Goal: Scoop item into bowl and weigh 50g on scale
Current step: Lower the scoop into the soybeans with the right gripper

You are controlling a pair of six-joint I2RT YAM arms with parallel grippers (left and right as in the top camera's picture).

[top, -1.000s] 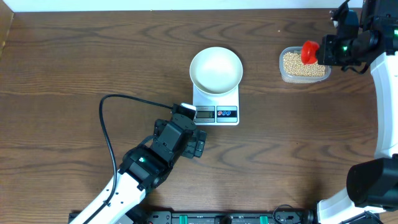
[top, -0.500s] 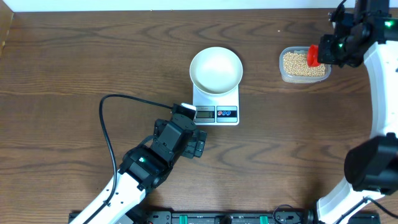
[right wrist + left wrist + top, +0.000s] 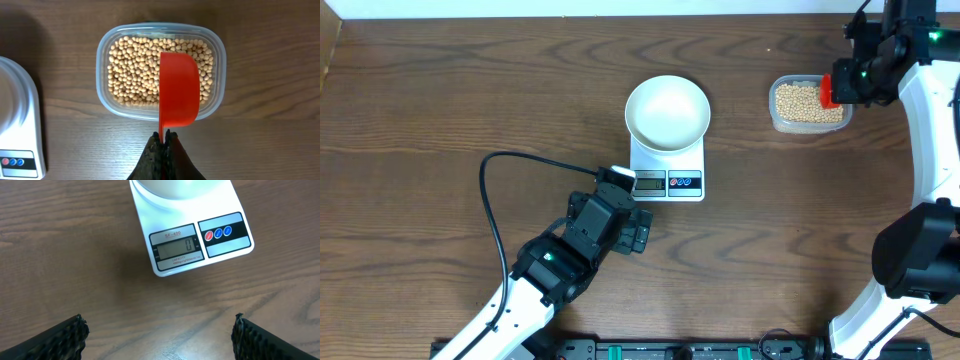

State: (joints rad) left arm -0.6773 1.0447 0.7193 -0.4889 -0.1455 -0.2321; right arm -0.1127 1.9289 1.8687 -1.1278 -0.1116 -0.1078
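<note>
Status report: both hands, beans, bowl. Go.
Left hand open, short of scale reading 0. Right hand shut on red scoop over beans in tub. Bowl empty. Path clear.

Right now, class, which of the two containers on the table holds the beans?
The clear plastic tub, under the red scoop, holds the tan beans; the white bowl on the scale is empty.

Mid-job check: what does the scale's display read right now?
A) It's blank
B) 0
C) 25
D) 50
B: in the left wrist view the display on the scale reads 0. The overhead view shows the bowl on the scale is empty, and the right gripper holds the red scoop over the tub.
</note>
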